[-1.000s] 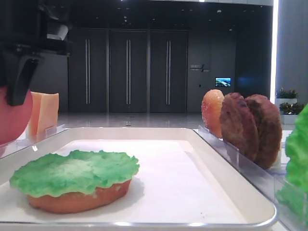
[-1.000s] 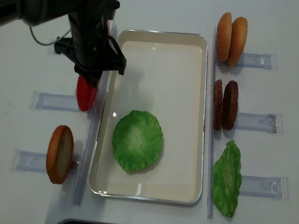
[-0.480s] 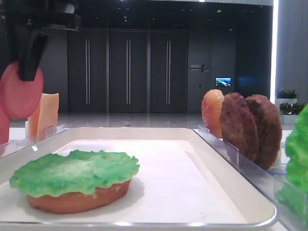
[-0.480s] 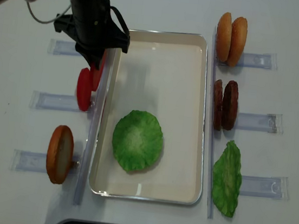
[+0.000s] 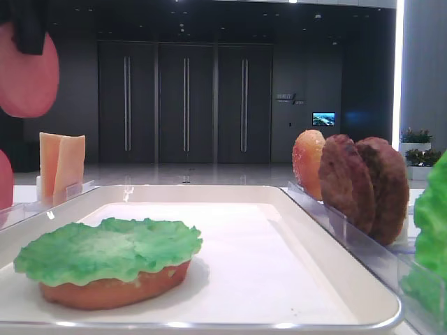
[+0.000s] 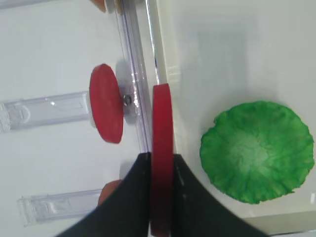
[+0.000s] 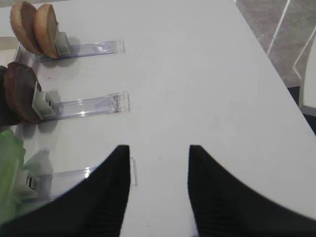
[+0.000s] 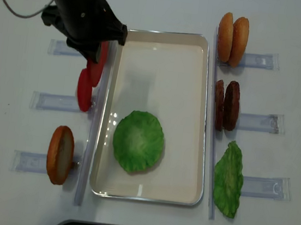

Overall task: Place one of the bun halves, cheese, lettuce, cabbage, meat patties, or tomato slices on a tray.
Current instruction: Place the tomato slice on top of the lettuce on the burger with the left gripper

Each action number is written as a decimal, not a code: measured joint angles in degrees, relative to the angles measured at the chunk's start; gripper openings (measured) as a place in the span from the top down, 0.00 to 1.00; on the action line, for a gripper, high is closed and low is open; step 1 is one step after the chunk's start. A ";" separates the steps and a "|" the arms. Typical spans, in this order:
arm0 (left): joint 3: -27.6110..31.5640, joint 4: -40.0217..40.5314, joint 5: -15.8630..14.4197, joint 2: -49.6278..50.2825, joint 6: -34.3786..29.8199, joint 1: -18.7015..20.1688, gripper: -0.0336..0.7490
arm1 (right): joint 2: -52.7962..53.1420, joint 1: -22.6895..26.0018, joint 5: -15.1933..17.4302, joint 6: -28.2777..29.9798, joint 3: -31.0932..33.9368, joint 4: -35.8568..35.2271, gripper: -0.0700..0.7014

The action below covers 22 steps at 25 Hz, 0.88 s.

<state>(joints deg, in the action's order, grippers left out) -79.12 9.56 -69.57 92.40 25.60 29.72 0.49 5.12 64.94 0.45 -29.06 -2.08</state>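
Note:
My left gripper (image 6: 161, 159) is shut on a red tomato slice (image 6: 162, 133), held on edge in the air above the left rim of the white tray (image 8: 165, 33). From the exterior view that slice (image 5: 26, 70) hangs high at the upper left. From above, the arm (image 8: 81, 5) covers only a small part of the slice (image 8: 97, 66). A second tomato slice (image 8: 85, 91) stands in its clear rack left of the tray. In the tray lies a green lettuce (image 8: 138, 141) piece on top of a bun half (image 5: 119, 292). My right gripper (image 7: 159, 148) is open over bare table.
Right of the tray stand two bun halves (image 8: 233, 32), two meat patties (image 8: 227, 104) and a lettuce leaf (image 8: 228, 180) in clear racks. Another bun half (image 8: 60, 154) stands at the left front. Cheese slices (image 5: 63, 164) stand at the far left.
My left gripper has lifted the tomato slice out of its rack and carried it upward and toward the far end of the tray's left rim. The right gripper's earlier stance is not shown.

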 joint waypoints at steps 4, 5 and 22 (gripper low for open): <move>5.72 -0.64 -0.11 -6.11 0.22 0.10 0.89 | 0.00 0.00 0.00 0.00 0.00 0.00 0.55; 7.12 -1.14 -0.12 -7.84 0.22 0.10 0.89 | 0.00 0.00 0.00 0.00 0.00 0.00 0.55; 18.69 -5.13 4.39 -16.69 0.34 0.15 0.89 | 0.00 0.00 0.00 0.00 0.00 0.00 0.55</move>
<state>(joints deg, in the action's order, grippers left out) -60.43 4.43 -65.18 75.71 25.94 29.87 0.49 5.12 64.94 0.45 -29.06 -2.08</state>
